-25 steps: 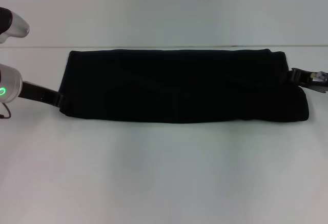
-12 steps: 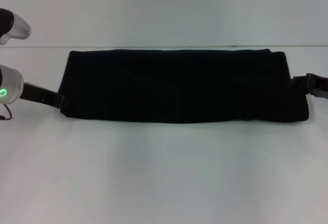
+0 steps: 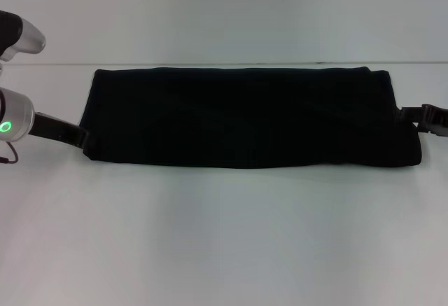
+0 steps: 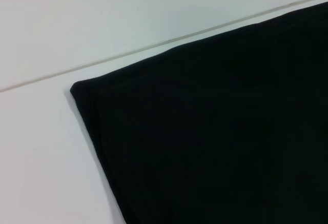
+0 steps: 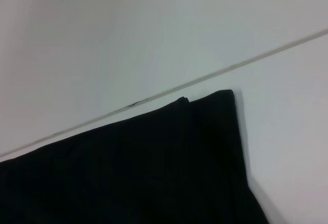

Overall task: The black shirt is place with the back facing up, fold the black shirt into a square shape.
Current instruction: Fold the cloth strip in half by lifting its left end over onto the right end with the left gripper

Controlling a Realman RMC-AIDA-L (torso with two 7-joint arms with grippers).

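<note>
Black shirt (image 3: 248, 117) lay across the middle of the white table (image 3: 224, 236), already folded into one long band, no lettering showing. Far long edge ran just beside the seam between two table panels.

Left gripper (image 3: 75, 135) sat at the band's left end, near corner, touching the cloth edge. Right gripper (image 3: 413, 115) sat at the right end, about mid-height. Left was shut and right was opening, but I couldn't tell whether either had any fabric; fingertips merged into black cloth.

Risks as I judged them:
- Grips not mirrored: left low, right mid. If both lifted and crossed, ends would land skewed, so a parallelogram rather than a square.
- Several stacked layers at each end. A pinch catching only the top layer would peel the stack open.
- Right far corner had a small step, so layers were already slightly offset; a drag would widen that.

Views: the head view gave the whole band and both arms, but no layer detail. Left wrist view showed the left far corner (image 4: 77, 89) crisp and flat. Right wrist view showed the stepped right far corner (image 5: 225, 98). Neither wrist view showed any fingers.
</note>
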